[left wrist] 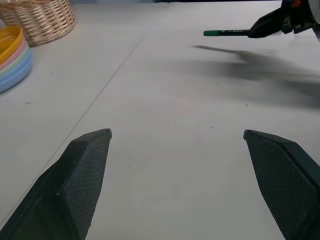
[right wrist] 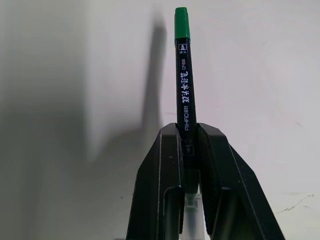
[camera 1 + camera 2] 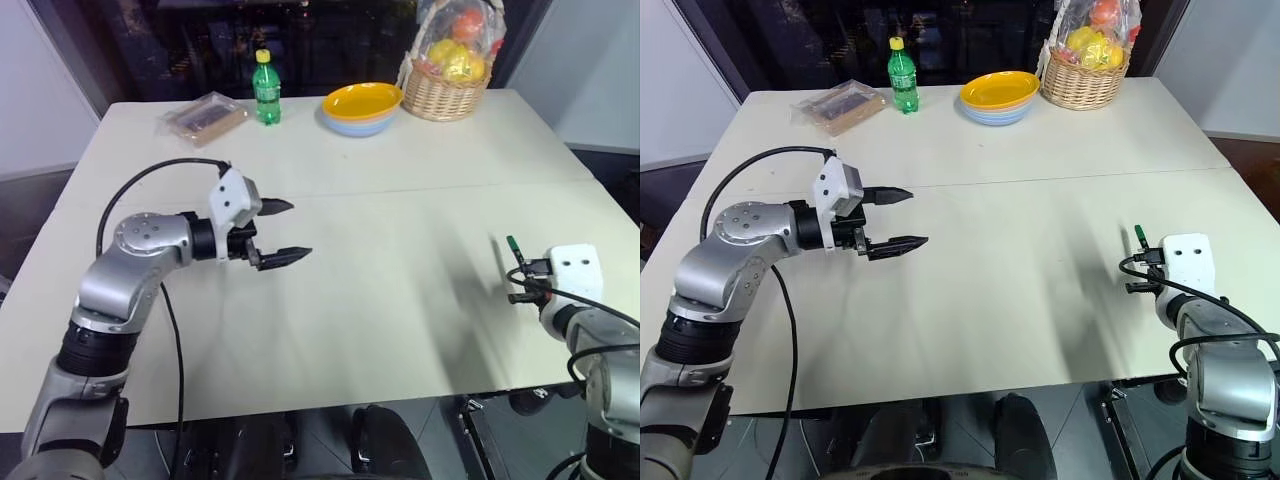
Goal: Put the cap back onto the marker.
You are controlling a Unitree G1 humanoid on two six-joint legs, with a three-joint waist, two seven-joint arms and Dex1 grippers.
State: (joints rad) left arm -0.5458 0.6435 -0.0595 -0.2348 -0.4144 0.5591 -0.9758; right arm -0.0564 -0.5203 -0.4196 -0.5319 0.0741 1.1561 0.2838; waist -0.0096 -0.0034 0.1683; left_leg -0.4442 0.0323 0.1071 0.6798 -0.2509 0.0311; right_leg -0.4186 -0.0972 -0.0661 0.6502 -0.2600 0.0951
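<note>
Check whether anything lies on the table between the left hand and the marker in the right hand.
Nothing visible does. The marker, green cap on its end, sits between the right hand's fingers. Between it and the open left hand is bare table. The bottle, bowls and basket stand at the far edge.

We look down on a wide pale table (image 3: 400, 300) in what seems a lab or test room set with household props. At twelve o'clock stand a green bottle (image 3: 266, 88) and stacked bowls (image 3: 361, 108); at one o'clock, a wicker fruit basket (image 3: 445, 92); at eleven, a wrapped packet (image 3: 204, 117). Behind them runs dark glass.
</note>
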